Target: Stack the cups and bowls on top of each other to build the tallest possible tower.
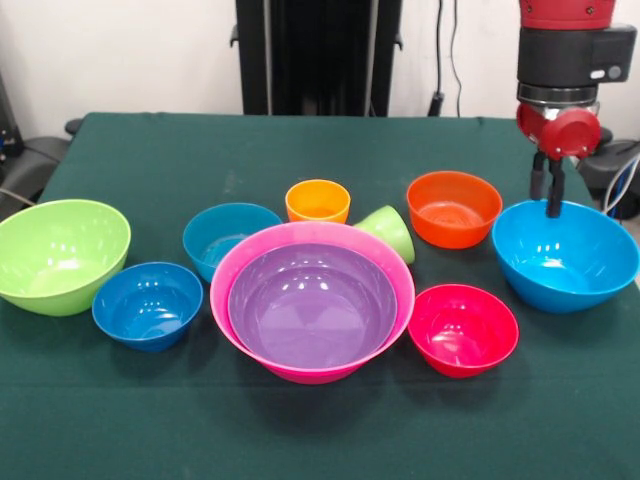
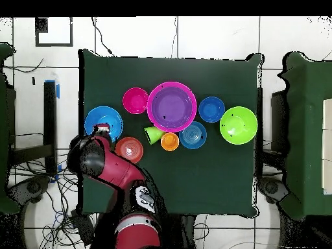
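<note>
My gripper [image 1: 547, 205] hangs at the far rim of the sky-blue bowl [image 1: 565, 255], which stands on the table at the right. The purple bowl [image 1: 312, 305] is nested in the big pink bowl [image 1: 315, 372] at the centre. Behind them the orange cup [image 1: 318, 201] stands upright and the lime green cup [image 1: 388, 232] lies on its side. Standing alone are the orange bowl [image 1: 453, 208], red-pink bowl [image 1: 463, 330], teal bowl [image 1: 230, 238], dark blue bowl [image 1: 148, 305] and lime green bowl [image 1: 62, 255]. In the overhead view my arm [image 2: 104, 162] covers the gripper over the sky-blue bowl [image 2: 103, 122].
The dark green table [image 1: 300, 150] has bare cloth at its far side and along the near edge [image 1: 300, 440]. The black pedestal [image 1: 318, 55] stands behind the table. Cables and chairs surround the table in the overhead view.
</note>
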### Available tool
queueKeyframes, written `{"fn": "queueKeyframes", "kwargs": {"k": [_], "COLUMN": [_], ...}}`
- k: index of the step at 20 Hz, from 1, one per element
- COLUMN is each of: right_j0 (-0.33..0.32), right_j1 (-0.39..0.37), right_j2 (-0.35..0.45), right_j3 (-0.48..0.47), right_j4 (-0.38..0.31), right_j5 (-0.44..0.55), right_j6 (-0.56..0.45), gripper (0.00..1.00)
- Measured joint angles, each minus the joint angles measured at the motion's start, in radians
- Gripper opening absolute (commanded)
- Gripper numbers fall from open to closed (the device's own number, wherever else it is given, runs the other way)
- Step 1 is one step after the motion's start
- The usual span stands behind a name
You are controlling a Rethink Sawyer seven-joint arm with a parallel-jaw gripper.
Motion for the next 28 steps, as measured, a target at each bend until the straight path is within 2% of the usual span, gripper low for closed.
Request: {"fn": "queueKeyframes", "kwargs": {"k": [11,21,28], "right_j0": [-0.003,-0.044,-0.037], "right_j1": [0.052,0.120,0.086], "right_j2": [0.041,0.076,0.074], "right_j3": [-0.021,-0.024,-0.020], "right_j4": [-0.028,-0.080,-0.079], "right_j5": [-0.078,-0.142,-0.141], "right_j6": [0.000,0.000,0.000], "gripper": [1.00,1.00,1.00]}}
